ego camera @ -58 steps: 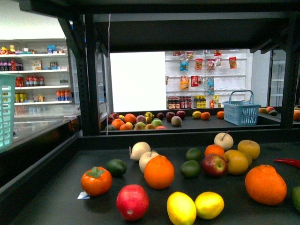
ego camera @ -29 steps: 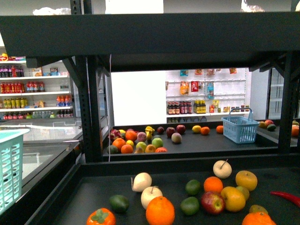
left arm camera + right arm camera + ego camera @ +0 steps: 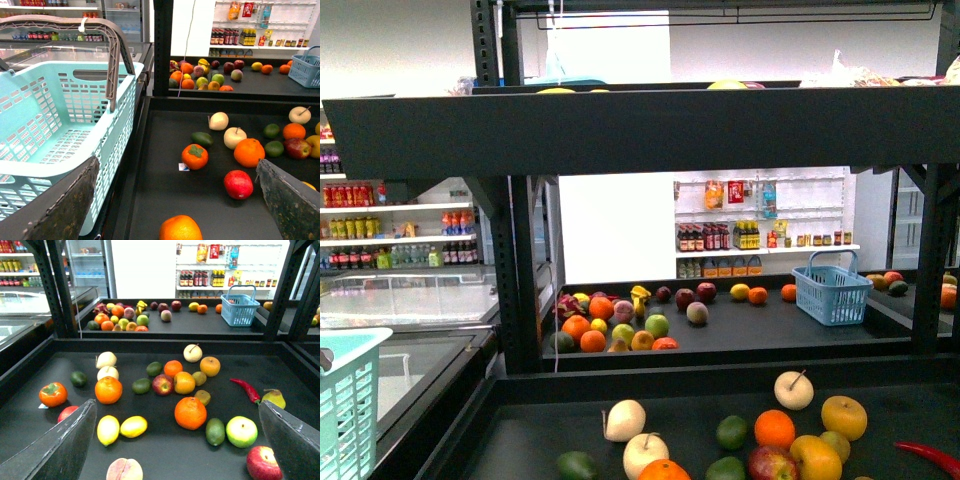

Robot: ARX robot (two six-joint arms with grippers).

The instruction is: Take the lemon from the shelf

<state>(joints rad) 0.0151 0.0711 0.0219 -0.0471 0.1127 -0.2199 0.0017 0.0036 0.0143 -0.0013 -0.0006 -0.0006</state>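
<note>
**Both grippers spread, lemon lying on tray**

My right gripper (image 3: 176,403) is wide open and empty over the shelf (image 3: 165,344). The lemon (image 3: 133,426) lies on its black tray, just beside another yellow fruit (image 3: 108,430). My left gripper (image 3: 177,161) is open too, next to a teal basket (image 3: 60,125).

Bright white wall panel (image 3: 615,215), stocked store shelves (image 3: 380,225) left, bottle racks (image 3: 760,240) behind, glass-topped case (image 3: 410,300)
</note>
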